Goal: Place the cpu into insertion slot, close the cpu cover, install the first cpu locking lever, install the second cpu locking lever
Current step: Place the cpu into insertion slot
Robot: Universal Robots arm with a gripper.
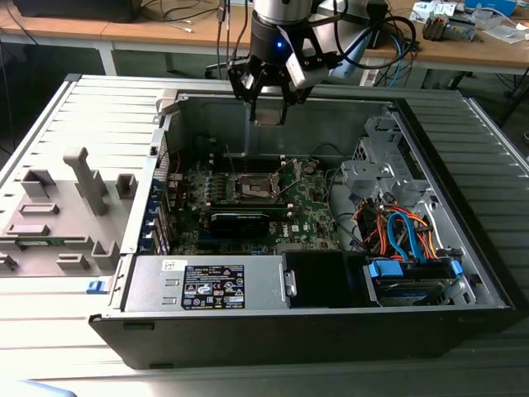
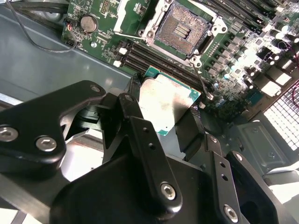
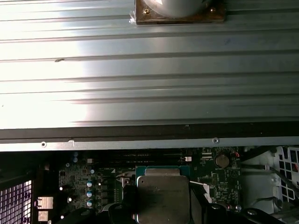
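The cpu (image 2: 166,102) is up in the air, pinched in the hand (image 1: 266,107). It lies flat, silvery-grey metal top facing up, with a thin green border showing along 2 of its edges in the second wrist view. The chip is close to square, so no long axis stands out. There its edges run roughly in line with the rim of the insertion slot (image 2: 181,27).

The hand is pressed onto the chip from 2 opposite sides, and 1 of the black fingers (image 2: 191,128) bears on each edge.

In the exterior view the arm comes down from the top edge with its wrist upright and the hand pointing straight down. It hangs over the far wall of the open computer case (image 1: 463,207), which rests on the ribbed grey bench (image 1: 50,314). The cpu is well above the green motherboard (image 1: 314,215) and well apart from the slot, which lies nearer the camera than the hand.

The slot is bare, its dark contact field open to view inside the silver rim. In the second wrist view the cpu cover (image 2: 125,16) looks to stand swung up just beside the slot.
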